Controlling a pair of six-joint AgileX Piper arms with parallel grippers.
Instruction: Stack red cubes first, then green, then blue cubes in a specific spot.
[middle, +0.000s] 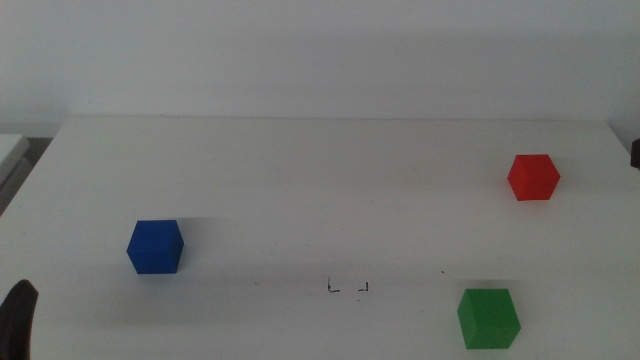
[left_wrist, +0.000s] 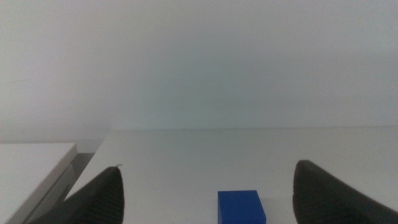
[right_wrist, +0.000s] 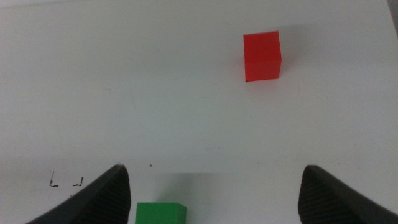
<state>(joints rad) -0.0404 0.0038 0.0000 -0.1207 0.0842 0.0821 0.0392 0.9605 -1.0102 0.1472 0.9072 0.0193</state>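
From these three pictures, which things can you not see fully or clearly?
- Green cube: right wrist view's edge cuts it off.
- Blue cube: left wrist view's edge cuts off its lower part.
- Specific spot: only thin corner marks show; the full outline is too faint to make out.
- Left gripper: only a dark tip at the middle view's edge.
- Right gripper: absent from the middle view.

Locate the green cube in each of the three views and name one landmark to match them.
Middle view: green cube near the bottom edge, right of centre.
Left wrist view: not in it.
Right wrist view: only its top shows at the bottom edge, between the right tool's open jaws.
Shared landmark: the black corner marks, beside the cube.
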